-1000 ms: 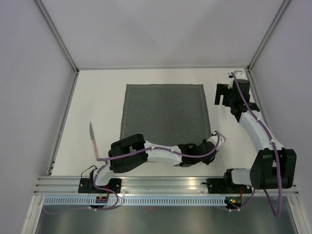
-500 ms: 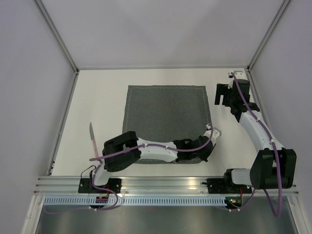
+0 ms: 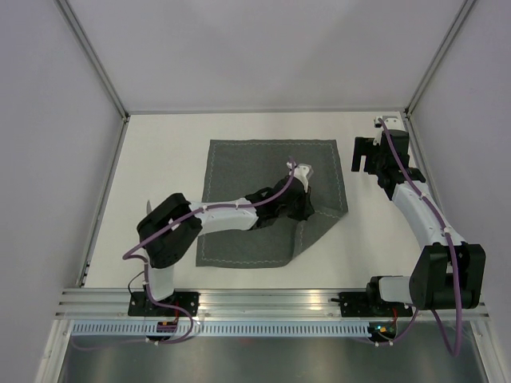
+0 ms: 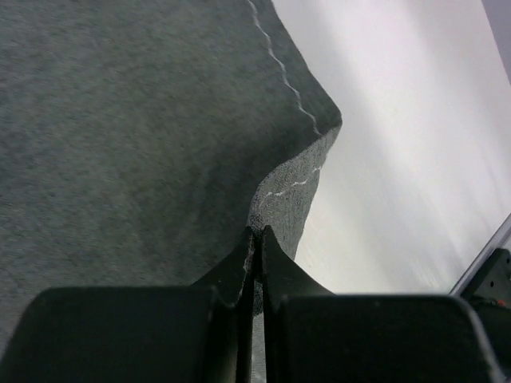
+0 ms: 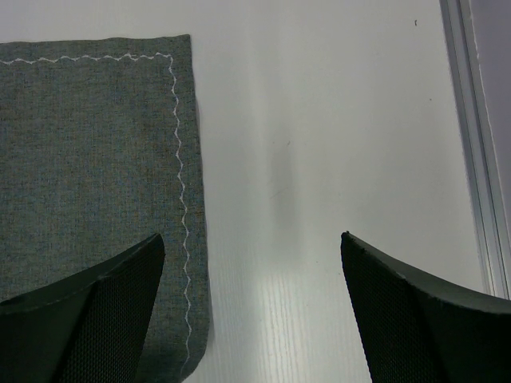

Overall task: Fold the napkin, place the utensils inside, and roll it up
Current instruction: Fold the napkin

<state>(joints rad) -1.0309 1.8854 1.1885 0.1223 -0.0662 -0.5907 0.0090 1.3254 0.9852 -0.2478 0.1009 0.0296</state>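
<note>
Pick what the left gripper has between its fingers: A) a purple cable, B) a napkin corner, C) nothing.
B: the left gripper is shut on a raised corner of the napkin.

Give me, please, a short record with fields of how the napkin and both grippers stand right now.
napkin: dark grey, mostly flat on the table
fold: near right corner lifted and drawn over the middle, not laid down
left gripper: shut on the lifted corner, above the napkin
right gripper: open, holding nothing, over bare table beside the napkin's far right corner
</note>
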